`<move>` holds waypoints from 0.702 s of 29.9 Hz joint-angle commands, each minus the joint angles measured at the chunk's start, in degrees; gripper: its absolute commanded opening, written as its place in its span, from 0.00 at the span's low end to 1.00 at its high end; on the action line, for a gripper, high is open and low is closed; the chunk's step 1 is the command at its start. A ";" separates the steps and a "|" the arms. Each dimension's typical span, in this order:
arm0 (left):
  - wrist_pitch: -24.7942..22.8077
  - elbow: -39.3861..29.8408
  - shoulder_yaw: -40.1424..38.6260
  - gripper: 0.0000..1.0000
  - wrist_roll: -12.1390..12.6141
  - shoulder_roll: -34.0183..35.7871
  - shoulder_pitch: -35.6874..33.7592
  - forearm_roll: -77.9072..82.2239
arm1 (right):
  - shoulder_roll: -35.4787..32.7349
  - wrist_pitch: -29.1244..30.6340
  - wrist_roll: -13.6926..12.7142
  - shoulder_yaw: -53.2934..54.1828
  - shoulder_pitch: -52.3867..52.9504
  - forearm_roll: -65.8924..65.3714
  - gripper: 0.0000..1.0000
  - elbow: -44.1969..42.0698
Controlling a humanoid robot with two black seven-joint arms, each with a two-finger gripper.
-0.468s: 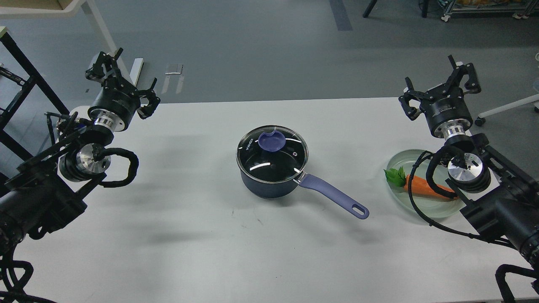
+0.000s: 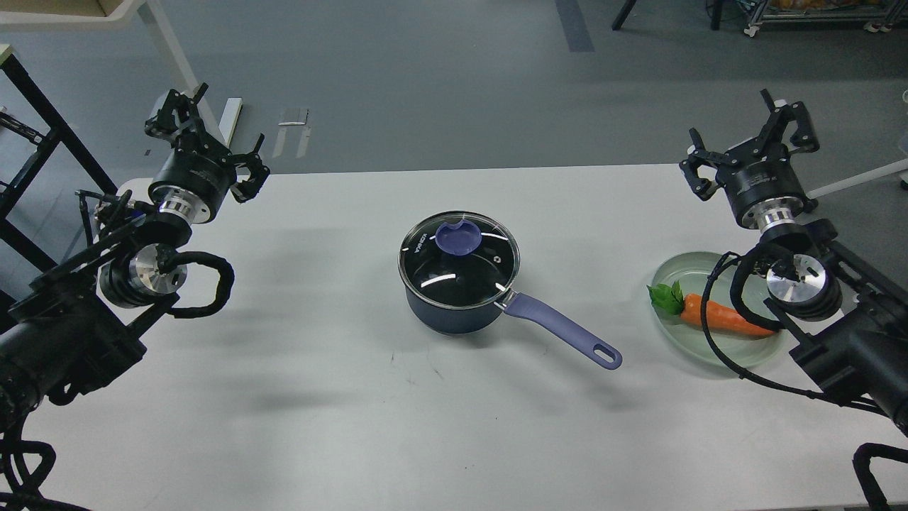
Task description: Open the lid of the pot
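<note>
Glass lid (image 2: 459, 250) seated on pot (image 2: 454, 312), left gripper (image 2: 206, 145) and right gripper (image 2: 748, 145) both spread, empty

The round clear glass lid (image 2: 459, 259) gleams, rimmed in bright metal, with a matt purple knob (image 2: 457, 238). The dark blue pot (image 2: 454, 316) looks smooth and glossy. The white table (image 2: 340, 383) is matt. The pale green translucent plate (image 2: 670, 337) shines softly.

Lab: bare floor (image 2: 440, 85), wheeled racks (image 2: 816, 18)
</note>
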 commanded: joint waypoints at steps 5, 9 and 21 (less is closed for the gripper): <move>-0.75 -0.04 0.12 0.99 0.52 1.22 0.23 -0.21 | -6.44 -0.15 0.44 -14.01 8.35 3.14 1.00 3.35; -0.83 -0.13 0.30 0.99 0.53 2.01 0.50 -0.21 | -8.98 -0.06 0.52 -24.28 15.02 2.79 1.00 5.02; -0.57 -4.26 0.04 0.99 0.61 2.89 0.41 -0.04 | -14.35 0.29 0.61 -54.69 39.37 -6.23 1.00 18.02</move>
